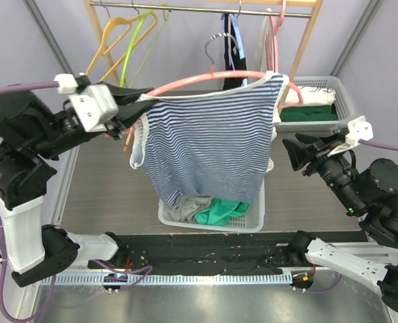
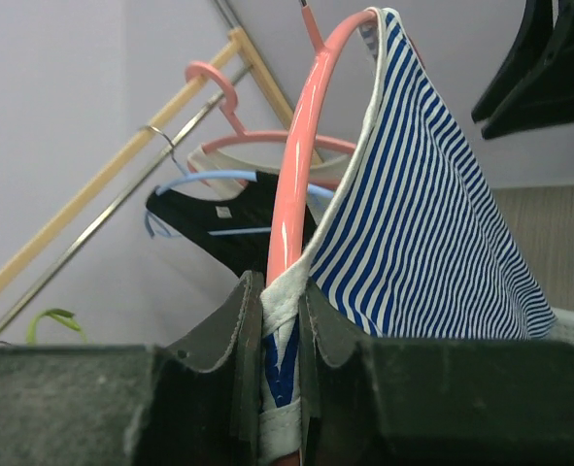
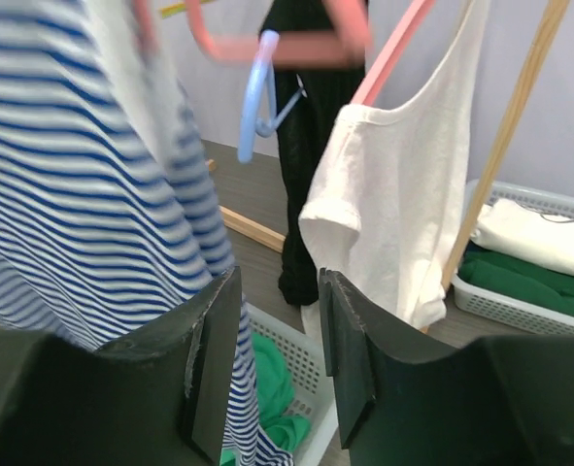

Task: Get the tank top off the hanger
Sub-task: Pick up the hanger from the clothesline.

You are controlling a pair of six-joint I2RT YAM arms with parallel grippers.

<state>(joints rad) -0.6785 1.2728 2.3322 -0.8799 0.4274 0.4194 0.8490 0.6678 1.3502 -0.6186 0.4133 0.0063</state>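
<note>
Striped tank top (image 1: 209,145) on pink hanger (image 1: 205,79), hung over white basket (image 1: 212,221) mid-table. Long axis vertical: straps up, hem down toward basket. Hanger axis L–R, approx. level. L gripper (image 2: 282,311) pinched on hanger's L end plus strap hem. R gripper (image 3: 279,330) spread, nothing btwn fingers, near garment's R edge.

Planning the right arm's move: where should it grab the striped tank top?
Probably its right strap, approached from the right: the left gripper pins the pink hanger's other end, and this edge hangs free facing the open right gripper.
</note>
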